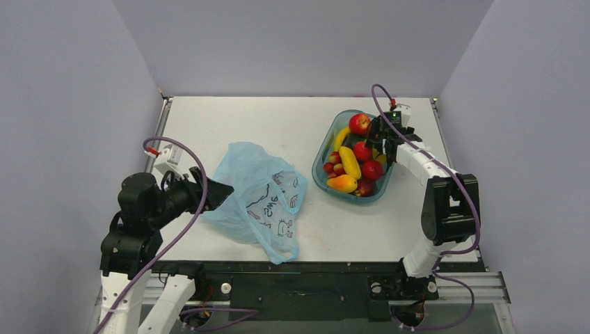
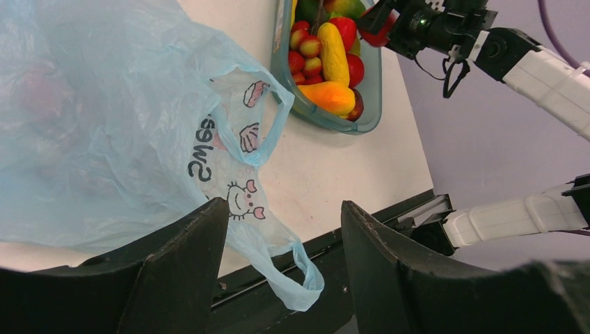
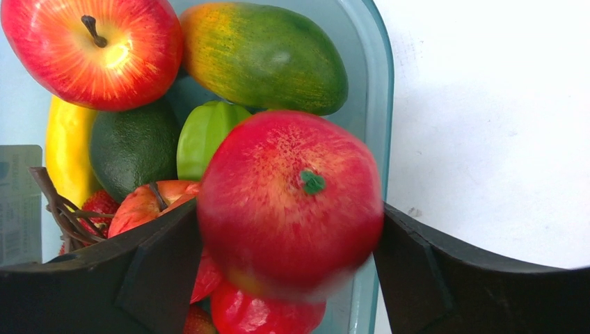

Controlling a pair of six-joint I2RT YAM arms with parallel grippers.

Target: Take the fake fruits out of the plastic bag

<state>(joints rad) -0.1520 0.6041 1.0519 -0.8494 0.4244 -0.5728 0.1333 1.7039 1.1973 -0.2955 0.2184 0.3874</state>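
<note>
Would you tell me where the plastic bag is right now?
In the top view, the plastic bag lies left of centre, just right of the left gripper and left of the teal tub.

We see a teal transparent oval tub [image 1: 315,175] standing on the right half of the white table [image 1: 264,118]. Inside it a green-and-orange mango [image 3: 264,56] lies against the tub's wall. Below the mango, a dark green avocado [image 3: 132,146] touches a pale green ridged fruit [image 3: 205,132]. A cluster of small red lychees [image 2: 306,49] sits at the tub's left side. Lilac walls [image 1: 292,42] enclose the table on three sides.
</note>
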